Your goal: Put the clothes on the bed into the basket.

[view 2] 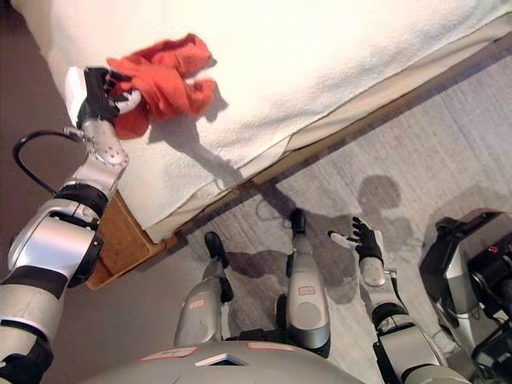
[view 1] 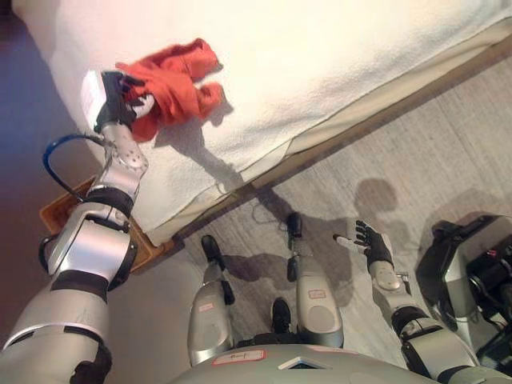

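Left eye view: the crumpled orange-red cloth garment (view 1: 178,82) lies near the white bed's (view 1: 336,56) edge, trailing between two and three o'clock from the left hand (view 1: 122,98), whose fingers curl into its near end. The woven brown basket (view 2: 120,240) sits at six o'clock below. Right hand (view 1: 370,242) hangs spread, well apart.

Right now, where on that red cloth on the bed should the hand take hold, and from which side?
Probably at the near-left bunch of the red cloth, where the left hand already sits with fingers curled into it. The cloth lies crumpled on the white bed, so its raised folds give something to pinch from above, coming in from the bed's left edge. The right hand hangs open over the floor.
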`<state>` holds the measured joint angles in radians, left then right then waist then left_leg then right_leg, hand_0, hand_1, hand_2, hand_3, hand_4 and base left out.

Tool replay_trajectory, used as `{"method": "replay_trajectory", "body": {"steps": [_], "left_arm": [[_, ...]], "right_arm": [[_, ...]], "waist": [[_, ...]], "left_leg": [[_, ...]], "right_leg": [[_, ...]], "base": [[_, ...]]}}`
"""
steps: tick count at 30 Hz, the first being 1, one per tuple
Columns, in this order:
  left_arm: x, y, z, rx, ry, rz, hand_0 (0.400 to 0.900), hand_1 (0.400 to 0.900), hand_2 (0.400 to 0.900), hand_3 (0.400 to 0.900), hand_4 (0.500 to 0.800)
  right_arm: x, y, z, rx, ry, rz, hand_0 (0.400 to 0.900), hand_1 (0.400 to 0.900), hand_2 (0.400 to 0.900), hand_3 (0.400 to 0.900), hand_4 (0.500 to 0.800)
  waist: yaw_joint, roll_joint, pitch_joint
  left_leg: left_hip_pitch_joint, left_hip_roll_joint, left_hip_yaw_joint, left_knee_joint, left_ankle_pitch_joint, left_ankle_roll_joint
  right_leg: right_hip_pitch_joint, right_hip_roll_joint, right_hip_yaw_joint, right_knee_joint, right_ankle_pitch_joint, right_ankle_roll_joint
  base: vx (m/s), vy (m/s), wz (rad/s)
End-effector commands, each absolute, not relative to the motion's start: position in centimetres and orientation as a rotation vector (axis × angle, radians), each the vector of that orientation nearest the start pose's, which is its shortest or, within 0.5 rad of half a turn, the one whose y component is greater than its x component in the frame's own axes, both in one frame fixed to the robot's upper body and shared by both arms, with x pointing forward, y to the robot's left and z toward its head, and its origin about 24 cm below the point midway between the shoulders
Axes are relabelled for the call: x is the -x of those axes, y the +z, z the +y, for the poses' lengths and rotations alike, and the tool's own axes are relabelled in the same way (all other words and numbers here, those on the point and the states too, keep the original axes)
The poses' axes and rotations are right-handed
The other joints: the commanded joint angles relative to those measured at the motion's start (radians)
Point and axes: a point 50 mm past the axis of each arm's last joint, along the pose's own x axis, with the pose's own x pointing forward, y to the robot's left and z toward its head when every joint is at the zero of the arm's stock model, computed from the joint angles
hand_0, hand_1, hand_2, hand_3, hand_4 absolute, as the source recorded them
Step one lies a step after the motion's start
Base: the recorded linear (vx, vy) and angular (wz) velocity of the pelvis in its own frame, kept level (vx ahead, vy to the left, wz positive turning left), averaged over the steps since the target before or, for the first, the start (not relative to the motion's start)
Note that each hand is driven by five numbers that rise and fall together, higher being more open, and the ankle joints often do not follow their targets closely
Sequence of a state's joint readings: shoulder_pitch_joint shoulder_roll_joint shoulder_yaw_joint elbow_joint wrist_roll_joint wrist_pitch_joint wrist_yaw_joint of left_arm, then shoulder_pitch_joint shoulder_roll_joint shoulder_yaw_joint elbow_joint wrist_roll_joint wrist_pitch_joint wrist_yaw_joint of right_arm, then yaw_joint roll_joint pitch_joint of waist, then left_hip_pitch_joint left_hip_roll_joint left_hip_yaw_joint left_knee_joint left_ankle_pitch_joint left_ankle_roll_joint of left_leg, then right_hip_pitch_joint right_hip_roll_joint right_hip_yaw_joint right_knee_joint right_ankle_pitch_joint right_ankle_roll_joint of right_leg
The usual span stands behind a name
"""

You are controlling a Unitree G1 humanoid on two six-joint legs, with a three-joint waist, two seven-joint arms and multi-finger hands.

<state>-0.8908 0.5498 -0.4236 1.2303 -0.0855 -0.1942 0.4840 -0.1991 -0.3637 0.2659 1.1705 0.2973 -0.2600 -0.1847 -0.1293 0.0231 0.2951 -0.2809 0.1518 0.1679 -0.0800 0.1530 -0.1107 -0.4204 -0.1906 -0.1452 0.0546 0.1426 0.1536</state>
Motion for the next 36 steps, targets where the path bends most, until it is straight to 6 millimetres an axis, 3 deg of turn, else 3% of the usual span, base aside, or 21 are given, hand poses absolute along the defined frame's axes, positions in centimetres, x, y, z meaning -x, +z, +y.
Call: {"method": "replay_trajectory", "body": {"steps": [1, 11, 17, 20, 24, 27, 36], "left_arm": [[-37.1, 14.5, 31.5, -0.644, 0.647, -0.047, 0.4, 0.4, 0.4, 0.4, 0.5], [-32.7, 12.8, 38.5, -0.724, 0.794, 0.183, 0.4, 0.4, 0.4, 0.4, 0.5], [-30.2, 13.8, 41.9, -0.841, 0.878, 0.273, 0.4, 0.4, 0.4, 0.4, 0.5], [-29.0, 15.4, 43.6, -0.931, 0.922, 0.299, 0.4, 0.4, 0.4, 0.4, 0.5], [-28.5, 17.1, 44.5, -0.93, 0.967, 0.276, 0.4, 0.4, 0.4, 0.4, 0.5], [-28.5, 17.3, 44.7, -0.944, 0.964, 0.281, 0.4, 0.4, 0.4, 0.4, 0.5], [-23.6, 16.2, 48.1, -0.834, 1.1, 0.401, 0.4, 0.4, 0.4, 0.4, 0.5]], "right_arm": [[-18.0, -10.3, -29.2, 0.354, -0.325, 0.747, 0.9, 0.9, 0.9, 0.9, 0.8], [-17.0, -11.0, -30.0, 0.382, -0.325, 0.856, 0.9, 0.9, 0.9, 0.9, 0.8], [-16.5, -10.9, -30.7, 0.396, -0.328, 0.872, 0.9, 0.9, 0.9, 0.9, 0.8], [-16.5, -10.8, -30.9, 0.402, -0.325, 0.873, 0.9, 0.9, 0.9, 0.9, 0.8], [-16.1, -11.1, -30.7, 0.394, -0.312, 0.889, 0.9, 0.9, 0.9, 0.9, 0.8], [-15.8, -11.4, -30.5, 0.385, -0.298, 0.913, 0.9, 0.9, 0.9, 0.9, 0.8], [-14.8, -11.8, -30.6, 0.39, -0.276, 0.953, 0.9, 0.9, 0.9, 0.9, 0.8]], "waist": [[0.027, -0.044, -0.016], [0.074, -0.031, -0.005], [0.092, -0.028, -0.006], [0.1, -0.027, -0.011], [0.112, -0.033, -0.017], [0.118, -0.039, -0.02], [0.135, -0.056, -0.019]], "left_leg": [[0.151, 0.038, -0.02, 0.077, -0.131, -0.082], [0.226, 0.044, -0.043, 0.032, -0.105, -0.079], [0.226, 0.045, -0.046, 0.021, -0.094, -0.079], [0.224, 0.048, -0.05, 0.018, -0.092, -0.079], [0.222, 0.049, -0.056, 0.018, -0.092, -0.079], [0.22, 0.047, -0.06, 0.019, -0.092, -0.077], [0.211, 0.036, -0.065, 0.029, -0.101, -0.071]], "right_leg": [[0.035, -0.069, -0.02, -0.083, 0.147, 0.071], [0.113, -0.069, -0.042, -0.066, 0.12, 0.068], [0.124, -0.069, -0.057, -0.067, 0.118, 0.071], [0.13, -0.069, -0.064, -0.07, 0.118, 0.073], [0.139, -0.07, -0.071, -0.078, 0.121, 0.077], [0.146, -0.073, -0.077, -0.082, 0.123, 0.079], [0.156, -0.081, -0.087, -0.094, 0.131, 0.084]], "base": [[-0.01, 0.007, 0.11], [-0.01, 0.004, 0.1], [-0.01, -0.005, 0.09], [0.0, 0.0, 0.04], [0.0, -0.006, 0.02], [0.0, -0.004, 0.03], [0.0, 0.007, 0.03]]}}
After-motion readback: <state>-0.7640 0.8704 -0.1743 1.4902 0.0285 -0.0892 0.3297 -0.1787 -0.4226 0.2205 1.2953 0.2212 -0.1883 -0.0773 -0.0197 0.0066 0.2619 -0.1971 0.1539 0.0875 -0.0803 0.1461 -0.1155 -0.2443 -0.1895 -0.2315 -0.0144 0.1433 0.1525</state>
